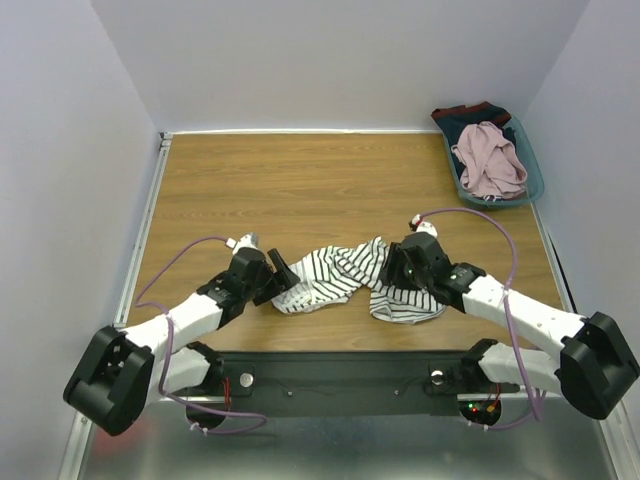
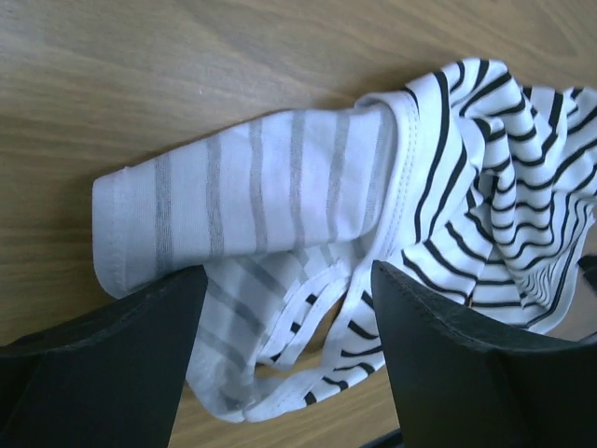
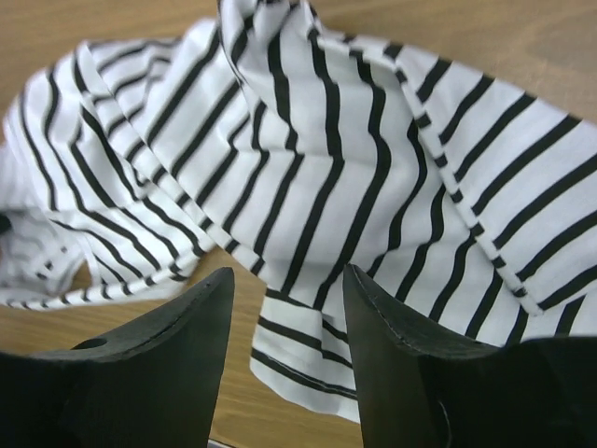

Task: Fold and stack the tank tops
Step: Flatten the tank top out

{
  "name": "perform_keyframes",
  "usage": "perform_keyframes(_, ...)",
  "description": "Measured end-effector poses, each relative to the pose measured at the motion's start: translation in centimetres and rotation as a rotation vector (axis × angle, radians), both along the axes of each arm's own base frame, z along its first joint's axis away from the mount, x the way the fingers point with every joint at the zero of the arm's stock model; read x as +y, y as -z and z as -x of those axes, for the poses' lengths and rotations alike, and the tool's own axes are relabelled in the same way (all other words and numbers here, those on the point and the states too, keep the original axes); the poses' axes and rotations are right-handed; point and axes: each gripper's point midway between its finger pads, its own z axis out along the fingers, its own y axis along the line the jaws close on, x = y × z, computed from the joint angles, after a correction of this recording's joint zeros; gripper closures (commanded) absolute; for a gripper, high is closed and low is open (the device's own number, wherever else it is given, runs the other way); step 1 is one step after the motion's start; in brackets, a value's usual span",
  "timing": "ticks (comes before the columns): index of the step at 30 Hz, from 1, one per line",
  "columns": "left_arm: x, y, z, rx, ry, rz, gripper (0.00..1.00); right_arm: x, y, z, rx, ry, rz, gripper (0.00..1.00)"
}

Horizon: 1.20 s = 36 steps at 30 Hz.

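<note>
Robot lab test cell: plain white walls (image 1: pixel 330 60) around a wood-grain table (image 1: pixel 300 180), black mounting plate (image 1: pixel 340 372).

Striped tank top (image 2: pixel 280 196): soft knit cloth, matt, stitched hems, lying ahead of the fingers (image 2: pixel 103 373), themselves matt black plastic. Tabletop (image 1: pixel 300 180): smooth wood-grain, slight sheen.

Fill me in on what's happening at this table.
Two robot arms are working on the striped tank top, which lies crumpled near the front edge of the table. The left gripper hovers open at its left end, the right gripper open over its right side; neither grips it. The pink tank top sits in the teal bin, far right. Nothing is folded yet.
</note>
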Motion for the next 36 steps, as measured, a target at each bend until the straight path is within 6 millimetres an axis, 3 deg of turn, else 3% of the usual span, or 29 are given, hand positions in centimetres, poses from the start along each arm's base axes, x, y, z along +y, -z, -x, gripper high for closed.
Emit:
perform_keyframes(1,0.0,0.1,-0.4,-0.002,-0.012,-0.005,0.31,0.0,0.6,0.5,0.018,-0.007,0.010,0.40)
perform_keyframes(2,0.0,0.1,-0.8,0.001,-0.024,-0.008,0.49,-0.1,1.0,0.7,0.031,-0.010,0.020,0.39)
perform_keyframes(3,0.1,0.3,-1.3,0.003,-0.037,-0.027,0.61,-0.1,1.4,0.7,0.041,-0.009,0.030,0.36)
perform_keyframes(4,0.0,0.3,-1.9,0.009,-0.051,-0.036,0.86,-0.2,1.6,0.8,0.045,-0.008,0.035,0.36)
perform_keyframes(5,-0.1,0.6,-2.4,0.016,-0.051,-0.060,1.00,-0.3,2.0,0.7,0.056,-0.004,0.051,0.36)
perform_keyframes(6,-0.1,0.6,-3.7,0.027,-0.067,-0.081,1.00,-0.3,2.4,0.5,0.063,-0.002,0.067,0.35)
perform_keyframes(8,-0.5,0.1,-6.3,0.023,-0.086,-0.099,1.00,-0.4,2.9,0.1,0.076,0.003,0.099,0.36)
perform_keyframes(12,0.1,-1.5,-13.7,-0.023,-0.164,-0.119,1.00,-0.2,3.7,-1.3,0.090,0.010,0.164,0.37)
perform_keyframes(15,1.2,-3.4,-20.8,-0.069,-0.226,-0.118,1.00,0.1,3.8,-2.3,0.086,0.010,0.191,0.55)
perform_keyframes(16,1.4,-4.2,-23.6,-0.100,-0.244,-0.113,1.00,0.3,3.7,-2.8,0.081,0.011,0.199,0.69)
perform_keyframes(17,1.6,-4.4,-24.8,-0.105,-0.251,-0.116,1.00,0.4,3.6,-3.2,0.075,0.012,0.208,0.73)
perform_keyframes(20,2.0,-5.4,-31.1,-0.157,-0.256,-0.132,1.00,0.7,2.9,-4.5,0.052,0.019,0.220,0.85)
perform_keyframes(21,1.9,-5.6,-32.8,-0.172,-0.249,-0.136,0.95,0.9,2.7,-4.9,0.046,0.023,0.215,0.85)
perform_keyframes(22,1.7,-5.6,-34.1,-0.178,-0.238,-0.141,0.83,1.0,2.4,-5.3,0.038,0.027,0.211,0.84)
perform_keyframes(23,1.3,-5.6,-35.0,-0.169,-0.213,-0.149,0.55,1.1,2.0,-5.8,0.030,0.030,0.204,0.81)
perform_keyframes(25,0.0,-7.2,-37.7,-0.219,-0.166,-0.145,0.36,1.2,1.1,-6.7,0.014,0.039,0.186,0.67)
perform_keyframes(26,-0.3,-7.6,-38.0,-0.228,-0.156,-0.144,0.28,1.2,0.7,-7.1,0.002,0.040,0.180,0.63)
perform_keyframes(29,-0.6,-8.8,-36.6,-0.233,-0.121,-0.175,0.26,1.1,0.0,-7.5,-0.010,0.044,0.165,0.59)
perform_keyframes(31,-0.3,-10.0,-34.6,-0.229,-0.117,-0.195,0.25,1.3,-0.2,-7.2,-0.010,0.026,0.150,0.58)
perform_keyframes(33,0.1,-12.6,-32.5,-0.261,-0.125,-0.198,0.28,1.7,-0.1,-6.7,-0.001,-0.003,0.135,0.58)
perform_keyframes(36,1.0,-15.3,-28.0,-0.301,-0.153,-0.184,0.35,3.2,0.2,-5.7,0.010,-0.067,0.129,0.59)
